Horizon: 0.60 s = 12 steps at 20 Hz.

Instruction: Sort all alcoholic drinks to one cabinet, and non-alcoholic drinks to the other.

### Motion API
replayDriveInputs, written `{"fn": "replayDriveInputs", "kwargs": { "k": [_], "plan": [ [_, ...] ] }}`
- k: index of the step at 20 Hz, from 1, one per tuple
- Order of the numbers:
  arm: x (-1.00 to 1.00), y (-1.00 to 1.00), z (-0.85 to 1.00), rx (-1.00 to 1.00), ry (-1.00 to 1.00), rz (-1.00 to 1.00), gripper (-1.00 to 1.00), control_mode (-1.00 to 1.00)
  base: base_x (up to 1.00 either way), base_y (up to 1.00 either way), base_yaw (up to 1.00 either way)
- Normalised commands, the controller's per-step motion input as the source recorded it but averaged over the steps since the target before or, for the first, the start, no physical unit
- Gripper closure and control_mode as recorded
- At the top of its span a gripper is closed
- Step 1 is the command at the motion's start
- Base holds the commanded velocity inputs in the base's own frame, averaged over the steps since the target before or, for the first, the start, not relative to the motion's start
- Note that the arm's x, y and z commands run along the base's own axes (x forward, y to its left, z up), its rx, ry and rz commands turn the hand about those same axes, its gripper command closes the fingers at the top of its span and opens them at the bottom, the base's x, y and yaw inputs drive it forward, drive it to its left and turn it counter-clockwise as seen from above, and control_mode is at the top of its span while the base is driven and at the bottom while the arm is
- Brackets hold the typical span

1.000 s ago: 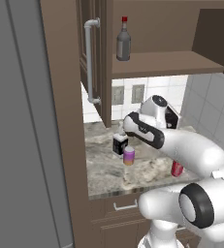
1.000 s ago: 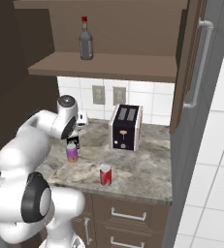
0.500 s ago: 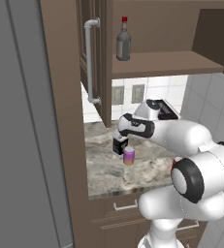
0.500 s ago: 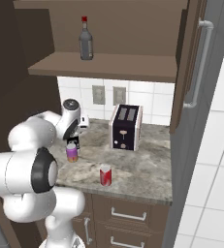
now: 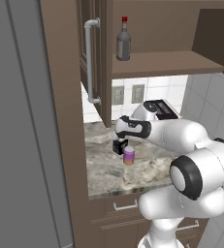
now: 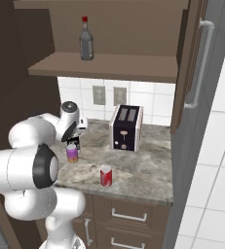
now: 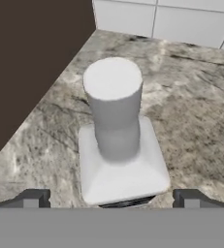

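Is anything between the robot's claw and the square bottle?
No. The open gripper hangs right above the square bottle, a finger on each side, with nothing between. The purple can stands beside it, not in the way.

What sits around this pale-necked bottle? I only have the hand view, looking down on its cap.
Observer: A purple can stands right beside the square bottle, on its counter-edge side.
Operator: Is anything already sorted?
Observer: The rounded bottle with the red cap stands on the open cabinet shelf.
Operator: And the other can?
Observer: The red can stands alone nearer the counter's front edge, in front of the toaster.
Operator: Is the pincer gripping yet?
Observer: No; the pincer is open, a fingertip on either side of the square bottle.
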Motion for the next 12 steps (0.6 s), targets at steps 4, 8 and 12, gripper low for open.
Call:
{"fn": "replayDriveInputs", "kwargs": {
  "k": [4, 8, 12],
  "plan": [
    [0.15, 0.14, 0.0, -0.01, -0.01, 0.0, -1.0, -1.0, 0.0, 0.0, 0.0],
    [0.22, 0.03, 0.0, 0.0, 0.0, 0.0, -1.0, -1.0, 0.0, 0.0, 0.0],
    [0.16, 0.0, -0.01, 0.0, 0.0, 0.0, -1.0, -1.0, 0.0, 0.0, 0.0]
  ]
}}
